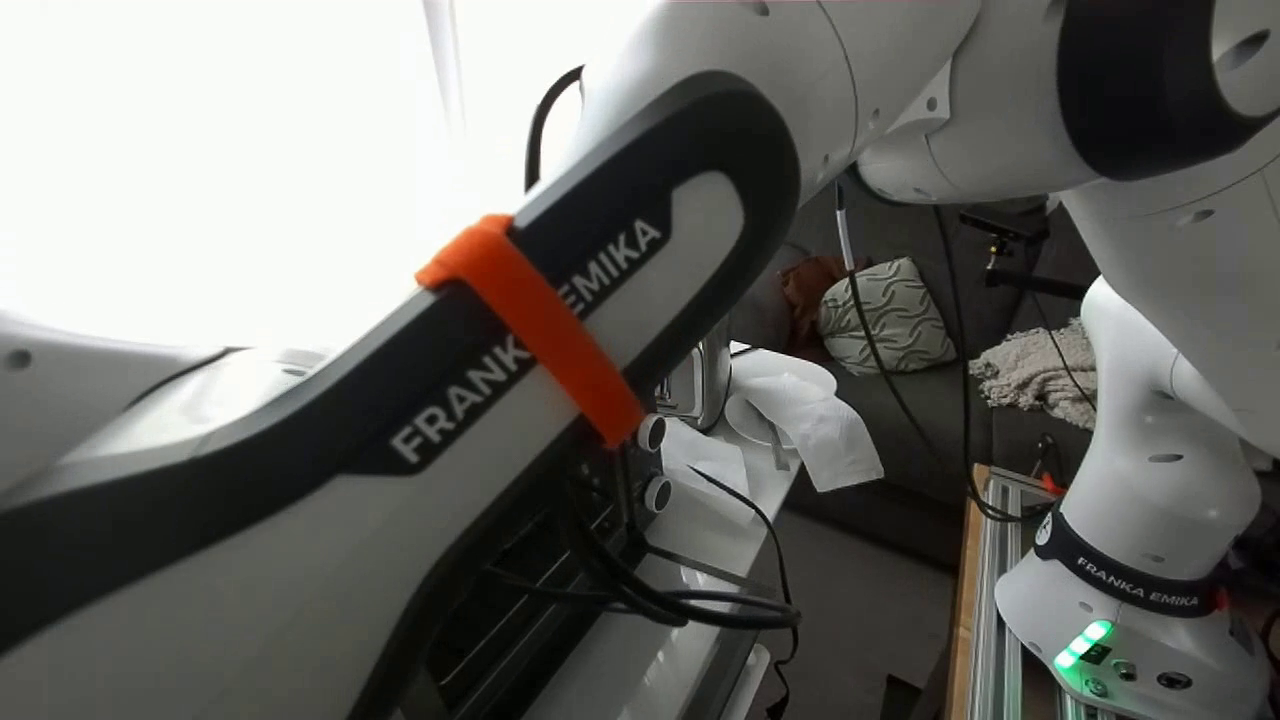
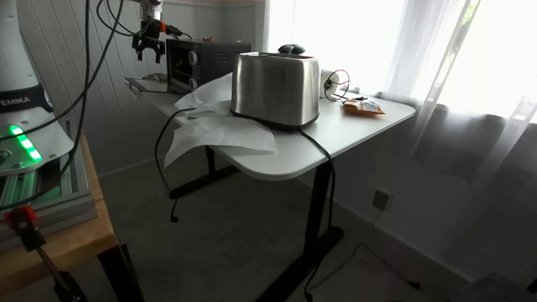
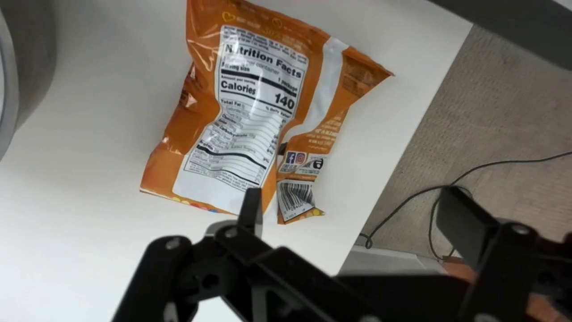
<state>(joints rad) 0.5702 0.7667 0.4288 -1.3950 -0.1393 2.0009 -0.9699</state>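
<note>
My gripper point(image 3: 355, 212) is open, its two black fingers wide apart with nothing between them. In the wrist view an orange snack bag point(image 3: 246, 112) lies on a white surface, its nutrition label facing up. The left finger point(image 3: 251, 210) overlaps the bag's lower edge in that view, but the bag looks to be below it, not held. The right finger point(image 3: 464, 219) is over the floor beyond the surface's edge. In an exterior view the gripper point(image 2: 149, 58) hangs pointing down in front of the dark toaster oven point(image 2: 209, 63), above a small crumpled item point(image 2: 155, 77) on the table.
A steel toaster point(image 2: 275, 90) stands on the white table point(image 2: 335, 134), with paper sheets point(image 2: 222, 134) beside it. Another orange bag point(image 2: 363, 107) lies near the window side. Cables point(image 1: 700, 605) hang by the oven. A round grey rim point(image 3: 9, 89) shows at the wrist view's left.
</note>
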